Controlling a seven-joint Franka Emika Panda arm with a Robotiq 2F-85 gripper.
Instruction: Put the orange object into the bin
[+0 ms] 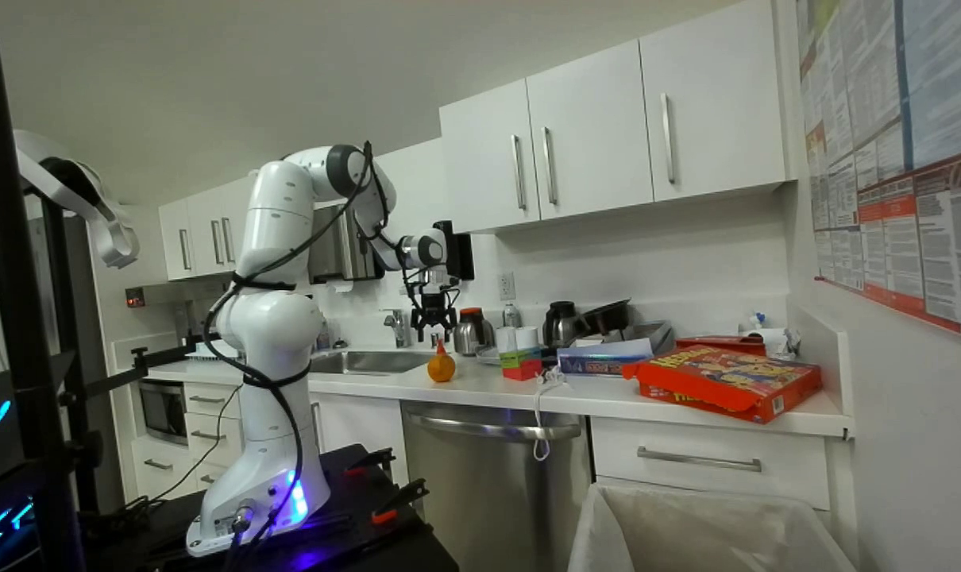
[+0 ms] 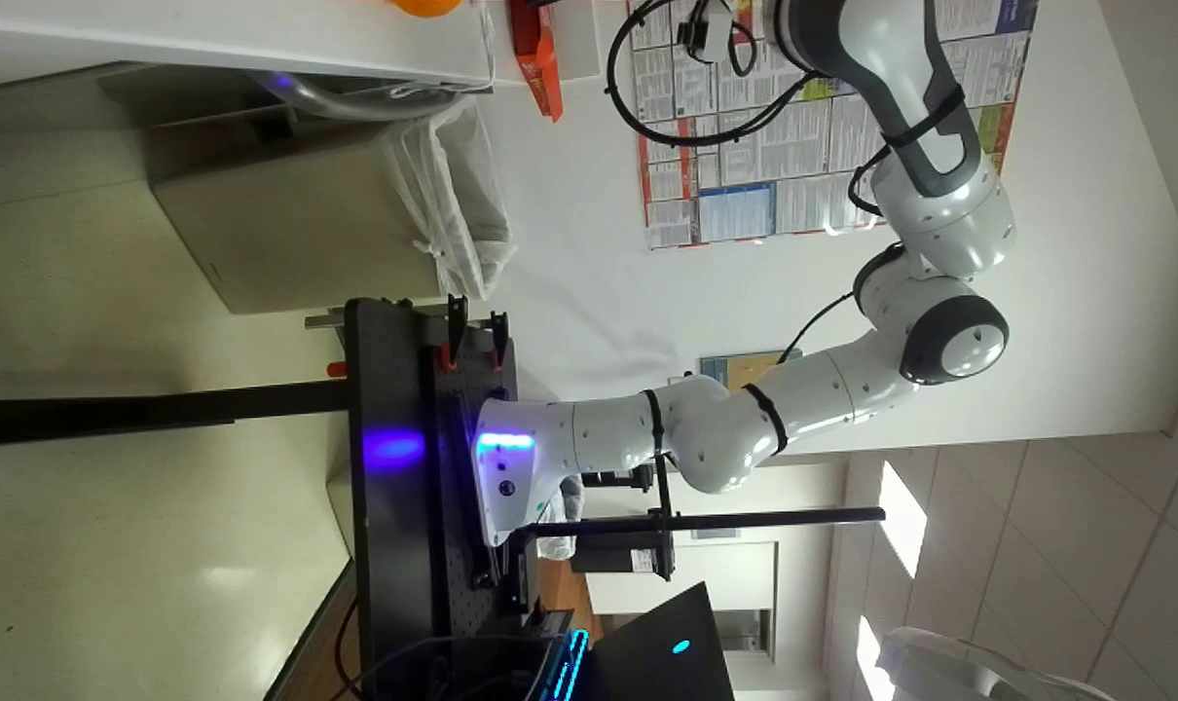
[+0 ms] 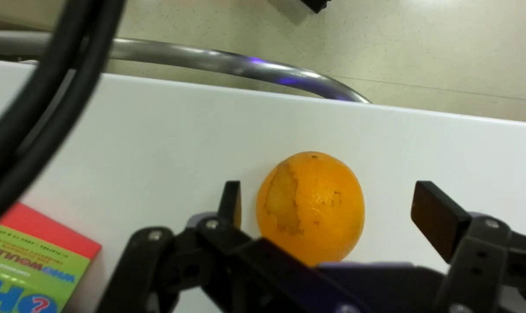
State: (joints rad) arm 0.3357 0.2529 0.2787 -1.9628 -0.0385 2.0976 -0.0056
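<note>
The orange object, a round fruit with a brown scarred patch, rests on the white counter near its front edge. It shows large in the wrist view, and only a sliver shows at the top edge in an exterior view. My gripper is open and points down above the orange. In the wrist view the orange appears between the spread fingers, nearer the left one, with none touching. The bin, with a white liner, stands on the floor before the counter's right part; its pale side shows in an exterior view.
Small green and red boxes stand beside the orange. Farther right on the counter are a blue box and a wide red-orange box. Metal jugs stand behind. A dishwasher handle juts out below the counter edge.
</note>
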